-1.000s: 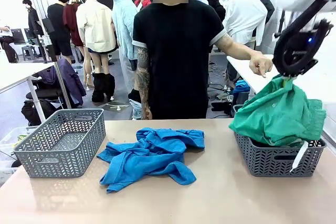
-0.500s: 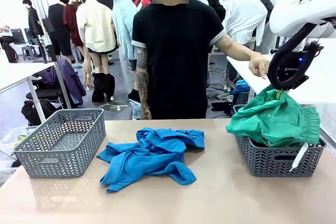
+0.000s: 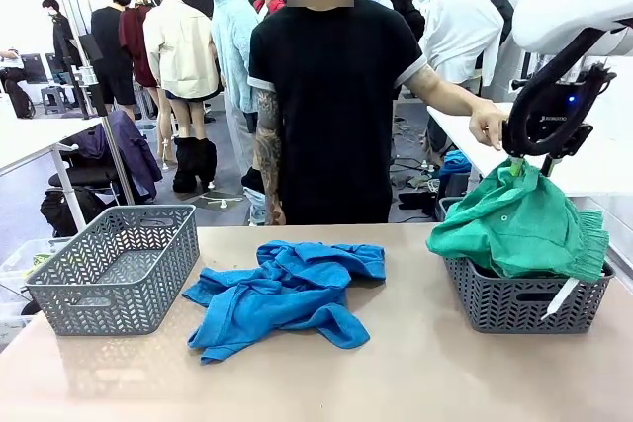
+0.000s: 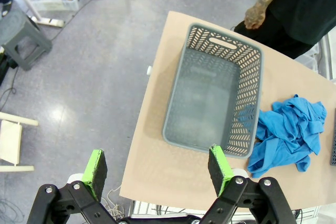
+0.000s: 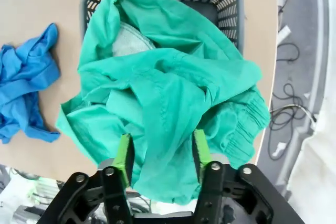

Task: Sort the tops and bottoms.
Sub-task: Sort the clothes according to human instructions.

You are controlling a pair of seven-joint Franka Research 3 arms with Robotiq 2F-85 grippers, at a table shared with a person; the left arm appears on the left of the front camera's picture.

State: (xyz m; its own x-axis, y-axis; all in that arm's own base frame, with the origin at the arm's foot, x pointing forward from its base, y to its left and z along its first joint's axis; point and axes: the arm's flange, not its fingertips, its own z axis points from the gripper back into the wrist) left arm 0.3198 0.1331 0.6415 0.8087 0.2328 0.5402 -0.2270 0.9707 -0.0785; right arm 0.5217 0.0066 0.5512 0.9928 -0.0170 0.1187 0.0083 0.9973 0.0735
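Observation:
A sea-green garment (image 3: 519, 229) lies heaped over the right grey basket (image 3: 514, 308), with its white tag (image 3: 564, 295) hanging down the front wall. My right gripper (image 3: 527, 167) hovers at the heap's peak. Its jaws are parted, and a slack fold of the green garment (image 5: 168, 87) rises between the pads (image 5: 125, 156). A bright blue pile of garments (image 3: 287, 294) lies crumpled mid-table, also seen as the blue pile (image 4: 286, 135) from the left wrist. My left gripper (image 4: 157, 166) is open with nothing in it, high above the left grey basket (image 4: 210, 98).
The left basket (image 3: 119, 269) stands at the table's left with nothing in it. A person in a black T-shirt (image 3: 331, 96) stands at the far edge, one hand (image 3: 490, 124) pointing toward the right basket.
My right gripper came down toward the right basket with the green garment, then its jaws parted. The garment has slumped onto the basket. The blue pile and left basket stayed put.

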